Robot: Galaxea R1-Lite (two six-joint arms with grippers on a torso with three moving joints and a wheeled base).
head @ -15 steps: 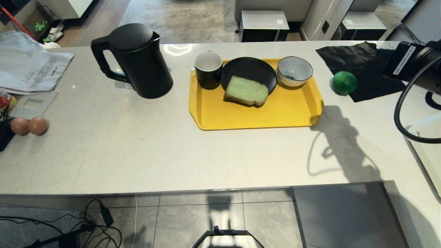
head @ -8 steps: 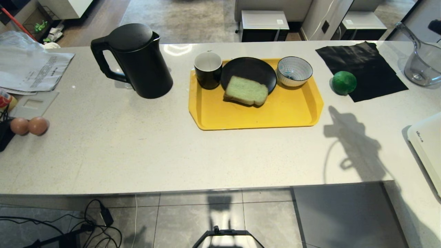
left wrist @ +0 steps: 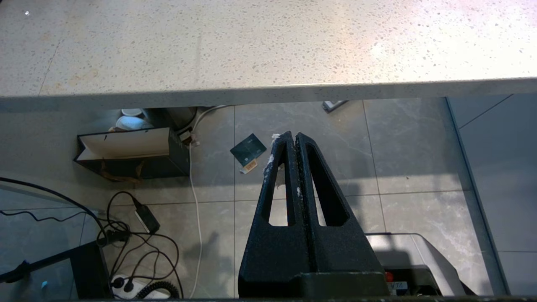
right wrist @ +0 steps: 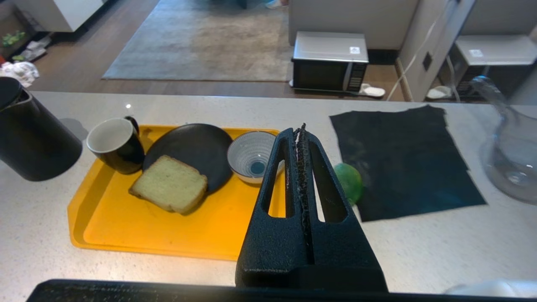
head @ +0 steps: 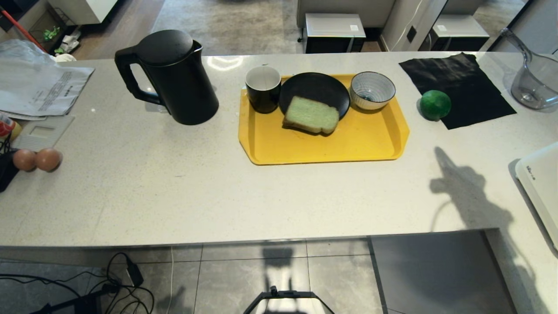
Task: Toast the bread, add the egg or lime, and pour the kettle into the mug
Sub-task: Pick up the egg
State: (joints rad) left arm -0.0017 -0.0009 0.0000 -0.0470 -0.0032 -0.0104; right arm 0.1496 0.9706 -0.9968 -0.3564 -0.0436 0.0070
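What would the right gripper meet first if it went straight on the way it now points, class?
Probably the lime, or the striped bowl just beside that line. The right gripper, jaws shut, points between the two from above the counter; depth is unclear, so it might pass over both.

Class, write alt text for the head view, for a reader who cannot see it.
A pale counter holds a yellow tray carrying a mug, bread on a black plate and a striped bowl. A black kettle stands left of it, a lime right, two eggs far left.
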